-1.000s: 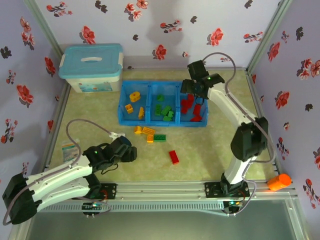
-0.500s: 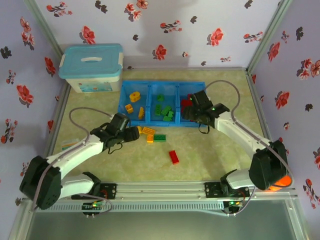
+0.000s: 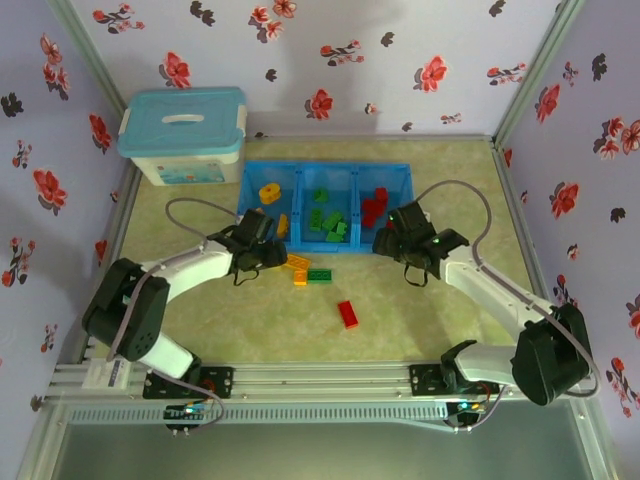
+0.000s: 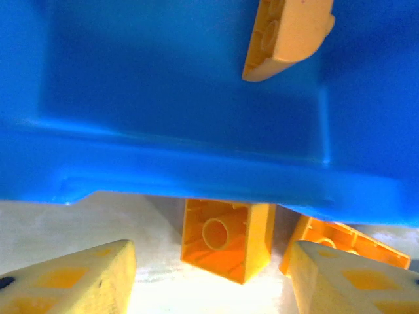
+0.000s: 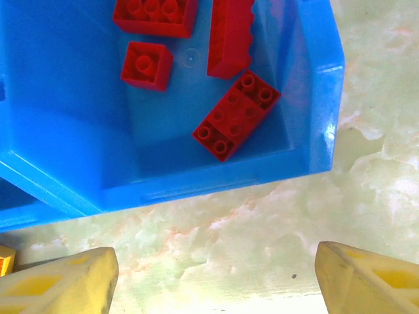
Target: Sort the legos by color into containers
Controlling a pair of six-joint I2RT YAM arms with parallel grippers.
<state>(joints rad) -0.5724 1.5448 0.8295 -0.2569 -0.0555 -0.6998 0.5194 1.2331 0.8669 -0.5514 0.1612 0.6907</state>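
The bright-blue tray (image 3: pixel 325 247) has three containers: orange legos in the left one, green (image 3: pixel 328 222) in the middle, red (image 5: pixel 237 114) in the right. On the table in front lie orange legos (image 3: pixel 297 263), a green one (image 3: pixel 320 275) and a red one (image 3: pixel 347 314). My left gripper (image 3: pixel 268 250) is low at the tray's front wall (image 4: pixel 196 163). It is open around an orange lego (image 4: pixel 226 239), with a gap on each side. A second orange lego (image 4: pixel 340 245) lies just to the right. My right gripper (image 5: pixel 213 261) hangs open over bare table before the red container.
A white storage box with a pale-blue lid (image 3: pixel 183 135) stands at the back left, beside the tray. Flowered walls close in the table on three sides. An orange curved piece (image 4: pixel 285 36) lies inside the left container.
My left gripper has swung forward and right, from the near left up to the orange legos at the tray's front. My right gripper has drawn back from above the red container to the table before it.
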